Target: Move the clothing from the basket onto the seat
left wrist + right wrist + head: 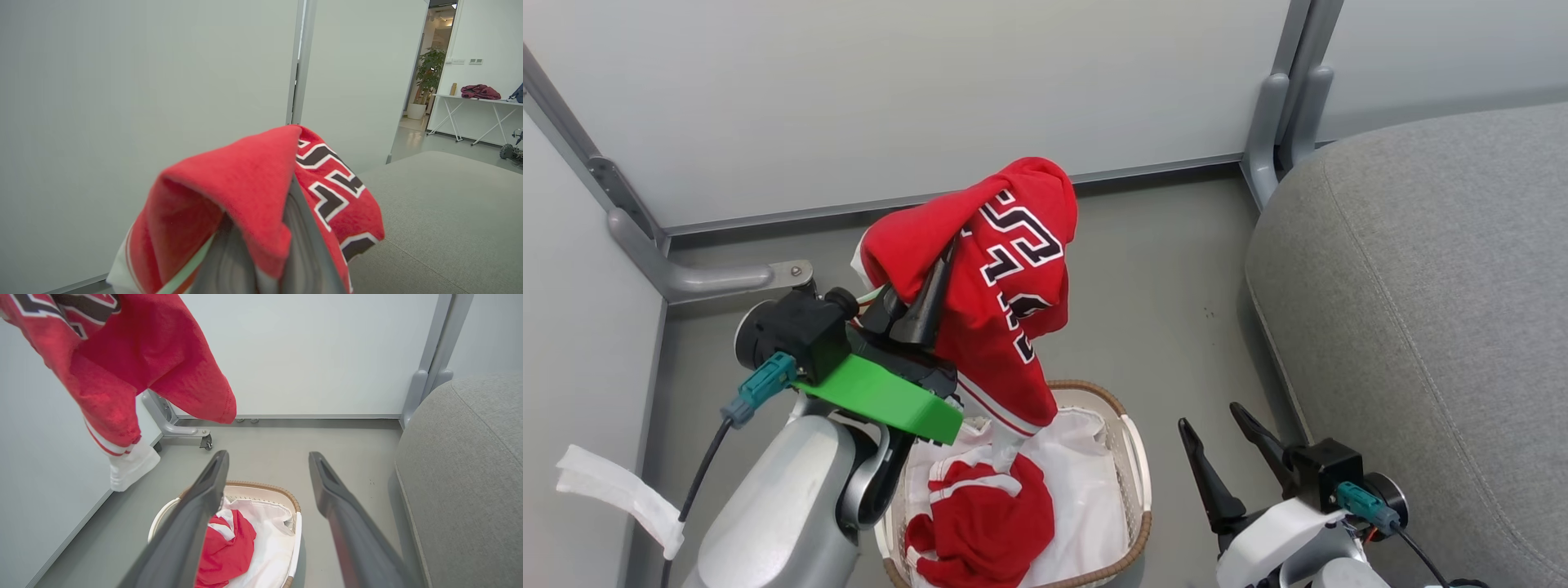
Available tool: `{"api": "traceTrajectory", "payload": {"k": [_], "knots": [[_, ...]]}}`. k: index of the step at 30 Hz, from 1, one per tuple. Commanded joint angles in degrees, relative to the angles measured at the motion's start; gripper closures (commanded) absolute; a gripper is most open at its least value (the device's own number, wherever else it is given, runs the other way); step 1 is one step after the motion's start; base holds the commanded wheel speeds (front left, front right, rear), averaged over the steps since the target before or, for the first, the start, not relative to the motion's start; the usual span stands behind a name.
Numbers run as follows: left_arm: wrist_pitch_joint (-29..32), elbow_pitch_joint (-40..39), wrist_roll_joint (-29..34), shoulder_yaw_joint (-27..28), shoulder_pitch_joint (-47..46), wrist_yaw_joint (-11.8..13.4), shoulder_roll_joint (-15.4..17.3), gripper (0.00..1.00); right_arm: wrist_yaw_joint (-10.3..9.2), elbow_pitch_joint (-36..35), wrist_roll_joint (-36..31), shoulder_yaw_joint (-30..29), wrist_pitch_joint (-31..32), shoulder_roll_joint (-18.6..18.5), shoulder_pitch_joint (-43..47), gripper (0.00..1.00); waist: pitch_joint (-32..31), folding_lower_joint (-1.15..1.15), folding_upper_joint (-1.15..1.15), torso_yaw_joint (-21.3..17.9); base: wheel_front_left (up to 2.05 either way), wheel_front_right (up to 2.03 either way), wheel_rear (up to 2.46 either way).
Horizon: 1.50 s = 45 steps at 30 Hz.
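Note:
A red jersey (1005, 286) of the clothing hangs in the air from my left gripper (941, 265), which is shut on it above the basket (1134, 465). In the left wrist view the same jersey (253, 192) drapes over the fingers (304, 249) and hides their tips. A second red garment (988, 523) lies in the basket on a white cloth (1086, 490). My right gripper (1209, 416) stands open and holds nothing, between the basket and the grey seat (1421, 286). In the right wrist view its fingers (204, 498) frame the basket (261, 486), with the lifted jersey (122, 355) at upper left.
Pale partition walls close in the back and left, with a metal foot (711, 278) and a caster (206, 442) on the grey floor. Bare floor lies between the basket and the seat (466, 465). Far off stand a table (470, 98) and a plant (429, 77).

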Motion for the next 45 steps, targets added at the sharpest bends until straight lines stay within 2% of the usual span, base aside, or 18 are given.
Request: {"api": "traceTrajectory", "payload": {"k": [1, 5, 12, 18, 26, 40, 41, 42, 43, 45], "knots": [[-0.01, -0.29, 0.32, 0.05, -0.70, -0.15, 0.24, 1.00, -0.04, -0.06, 0.55, 0.36, -0.25, -0.27, 0.62, 0.00, 0.06, 0.00, 0.00, -0.04, 0.00, 0.00, 0.00], [-0.01, -0.73, 0.33, -0.07, -1.25, -0.15, 0.05, 1.00, -0.04, -1.84, 1.03, 3.33, -0.25, -0.22, -1.32, 0.00, 0.50, 0.00, 0.00, -0.01, 0.00, 0.00, 0.00], [-0.01, -0.38, 0.78, -0.47, -1.41, -0.15, -0.54, 1.00, -0.04, -6.24, 2.89, 12.59, -0.20, -0.25, -7.57, 0.00, 1.21, 0.00, 0.00, 0.37, 0.00, 0.00, 0.00], [-0.01, 0.17, 0.44, -1.34, -1.73, -0.15, -1.22, 1.00, -0.04, -6.97, 4.53, 17.78, -0.19, -0.27, -12.81, 0.00, 1.56, 0.00, 0.00, 1.38, 0.00, 0.00, 0.00], [-0.01, 0.36, -0.40, -3.26, -1.95, -0.15, -1.97, 1.00, -0.04, -2.75, 5.95, 19.92, -0.20, -0.26, -17.07, 0.00, 1.61, 0.00, 0.00, 3.11, 0.00, 0.00, 0.00], [-0.01, 0.97, -2.62, -8.09, -2.29, -0.15, -3.96, 1.00, -0.04, 0.29, 6.78, 21.08, -0.20, -0.24, -22.87, 0.00, 1.78, 0.00, 0.00, 6.25, 0.00, 0.00, 0.00], [-0.01, 1.01, -2.65, -8.35, -2.19, -0.15, -4.07, 1.00, -0.04, 0.46, 7.14, 21.16, -0.20, -0.24, -22.95, 0.29, 1.72, 0.00, 0.00, 6.43, 0.00, 0.00, 0.00], [-0.01, 1.08, -2.68, -8.52, -2.07, -0.15, -4.09, 1.00, -0.04, 0.51, 7.30, 21.21, -0.20, -0.26, -23.03, 0.78, 1.67, 0.00, 0.00, 6.55, 0.00, 0.00, 0.00], [-0.01, 1.18, -2.84, -8.72, -1.90, -0.15, -4.08, 1.00, -0.04, 0.31, 7.64, 21.19, -0.20, -0.25, -23.06, 1.00, 1.62, 0.00, 0.00, 6.68, 0.00, 0.00, 0.00], [-0.01, 1.20, -2.59, -8.70, -1.66, -0.15, -3.94, 1.00, -0.04, -0.17, 7.24, 20.64, -0.20, -0.26, -22.89, 1.00, 1.67, 0.00, 0.00, 6.83, 0.00, 0.00, 0.00]]}}
